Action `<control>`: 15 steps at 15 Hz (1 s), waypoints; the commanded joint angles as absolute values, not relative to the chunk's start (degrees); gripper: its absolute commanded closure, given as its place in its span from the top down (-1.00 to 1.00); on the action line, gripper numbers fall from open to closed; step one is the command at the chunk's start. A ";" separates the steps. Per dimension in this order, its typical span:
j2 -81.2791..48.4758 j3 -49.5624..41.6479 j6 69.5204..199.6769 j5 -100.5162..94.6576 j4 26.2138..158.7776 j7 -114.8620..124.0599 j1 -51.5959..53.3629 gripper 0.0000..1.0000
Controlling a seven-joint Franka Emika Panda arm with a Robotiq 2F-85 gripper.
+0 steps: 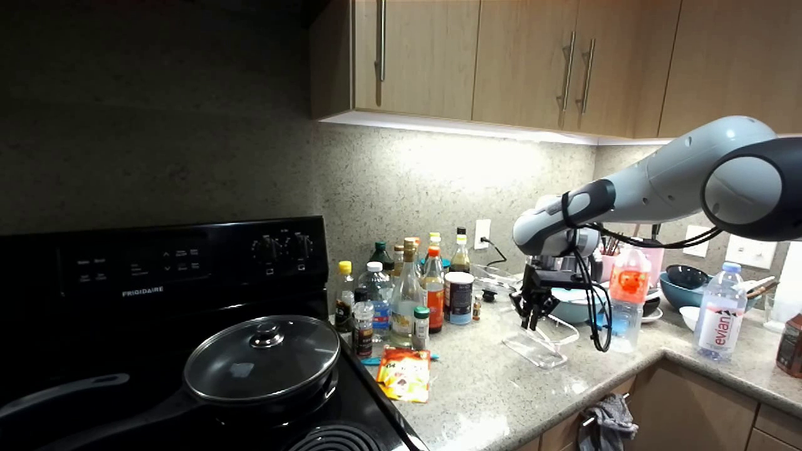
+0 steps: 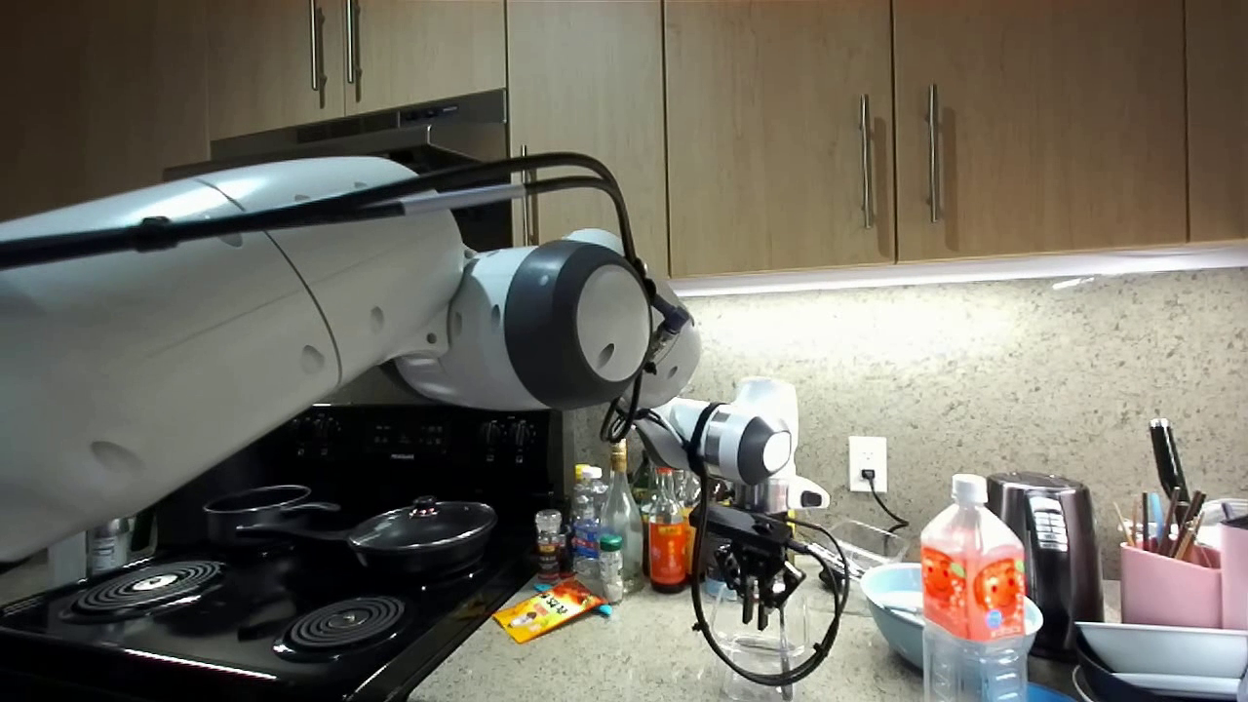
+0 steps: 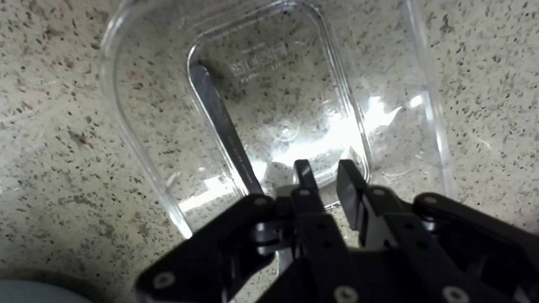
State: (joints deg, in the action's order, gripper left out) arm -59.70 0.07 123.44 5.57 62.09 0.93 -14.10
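My gripper (image 3: 326, 164) is partly open, with a gap between its fingers and nothing held in it. It points down over a clear plastic container (image 3: 137, 147) on the speckled counter. A flat metal utensil handle (image 3: 227, 130) lies slantwise in the container, left of the fingers in the wrist view; its other end is hidden by the gripper. In both exterior views the gripper (image 1: 529, 321) (image 2: 756, 614) is above the container (image 1: 536, 354) (image 2: 731, 634). The fingers appear apart from the utensil; their exact height above the container is hard to tell.
A pink-labelled bottle (image 1: 628, 282) and a blue bowl (image 2: 892, 609) stand beside the gripper. Several sauce bottles (image 1: 407, 300) and an orange packet (image 1: 406, 374) are near the stove. A lidded pan (image 1: 263, 360) sits on the stove. An evian bottle (image 1: 720, 313) stands on the counter.
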 commanded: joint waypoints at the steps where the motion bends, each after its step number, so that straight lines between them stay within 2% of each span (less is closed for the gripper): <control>1: -59.91 -0.64 123.17 6.34 61.69 0.53 -13.70 -0.54; 3: -59.91 -0.55 123.17 6.37 61.84 0.52 -13.69 -0.54; 4: -59.91 -0.54 123.17 6.37 61.90 0.52 -13.68 -0.04; 6: -60.93 -2.48 128.00 5.03 61.27 2.83 -12.20 0.10; 12: -62.96 -5.87 138.84 4.25 60.51 6.46 -9.95 0.87; 13: -63.00 -6.18 138.71 4.32 60.54 7.02 -9.88 0.96; 15: -62.68 -6.90 136.87 3.75 61.03 7.73 -9.09 1.00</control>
State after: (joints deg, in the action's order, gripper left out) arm -62.53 -5.51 137.68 5.15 61.32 5.24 -10.13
